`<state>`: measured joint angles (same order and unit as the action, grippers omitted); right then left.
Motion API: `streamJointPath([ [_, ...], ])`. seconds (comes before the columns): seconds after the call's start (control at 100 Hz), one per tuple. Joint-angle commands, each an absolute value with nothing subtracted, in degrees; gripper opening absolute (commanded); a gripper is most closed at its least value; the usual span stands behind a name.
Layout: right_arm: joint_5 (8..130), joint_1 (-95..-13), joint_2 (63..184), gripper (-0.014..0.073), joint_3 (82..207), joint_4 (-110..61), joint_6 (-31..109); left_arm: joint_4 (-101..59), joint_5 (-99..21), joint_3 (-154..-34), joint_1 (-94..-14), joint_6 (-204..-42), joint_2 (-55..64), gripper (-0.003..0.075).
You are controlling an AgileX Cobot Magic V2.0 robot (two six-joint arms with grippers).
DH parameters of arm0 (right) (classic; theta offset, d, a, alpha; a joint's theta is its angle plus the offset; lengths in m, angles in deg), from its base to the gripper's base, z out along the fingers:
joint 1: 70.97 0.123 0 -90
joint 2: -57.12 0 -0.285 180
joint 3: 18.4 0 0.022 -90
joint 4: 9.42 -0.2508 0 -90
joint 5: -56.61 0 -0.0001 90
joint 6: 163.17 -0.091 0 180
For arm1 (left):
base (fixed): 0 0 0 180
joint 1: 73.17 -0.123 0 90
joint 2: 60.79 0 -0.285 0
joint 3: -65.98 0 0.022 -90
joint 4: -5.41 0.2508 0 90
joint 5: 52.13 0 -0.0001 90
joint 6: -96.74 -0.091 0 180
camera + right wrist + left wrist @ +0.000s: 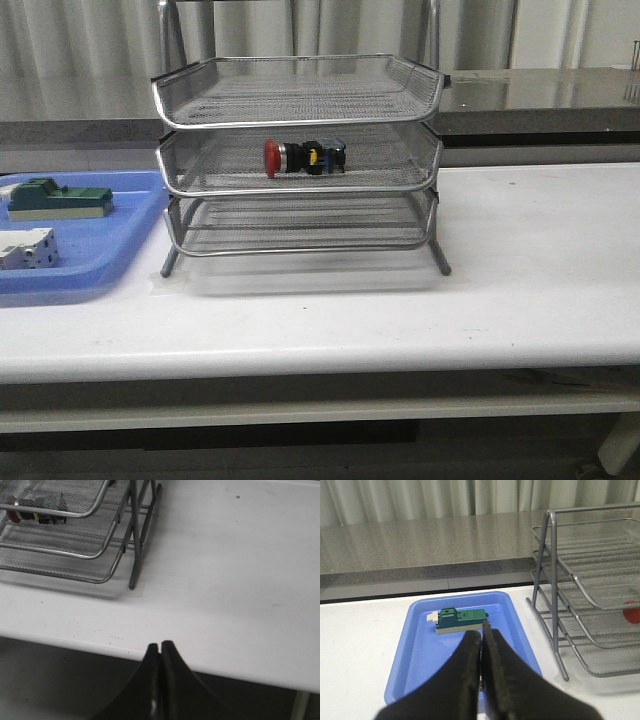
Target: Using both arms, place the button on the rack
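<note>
The red-headed button (302, 157) lies on its side in the middle tray of the silver wire rack (298, 160), which stands at the middle of the white table. Its red head (632, 611) peeks through the mesh in the left wrist view, and the right wrist view shows the button (35, 507) in the same tray. My left gripper (481, 632) is shut and empty, held high in front of the blue tray (415, 650) to the left of the rack. Off the table's front edge, right of the rack, my right gripper (160, 646) is shut on nothing. Neither arm shows in the front view.
The blue tray (120, 250) at the left holds a green block (55, 197) and a white boxy breaker (27, 248). The green block (461, 619) lies well beyond and far below my left fingertips. A grey counter (540, 95) runs behind the table.
</note>
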<state>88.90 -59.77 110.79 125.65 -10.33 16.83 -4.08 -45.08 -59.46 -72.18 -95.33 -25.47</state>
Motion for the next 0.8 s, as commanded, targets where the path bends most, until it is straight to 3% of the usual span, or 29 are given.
streamJointPath([
  [0.0, 84.36, -60.38, 105.68, -0.0067, 124.84, -9.76, 16.23, -4.76, -50.04, -61.03, -72.32, -94.93, -25.34, 0.0004],
  [0.32, 84.42, -60.39, 91.97, -0.0067, 119.09, -9.76, 16.23, -4.76, -50.04, -61.03, -72.32, -94.93, -25.34, 0.0004],
  [0.79, 85.86, -60.39, 90.49, -0.0067, 118.88, -9.83, 16.23, -4.76, -50.04, -61.03, -72.32, -94.93, -25.34, 0.0004],
])
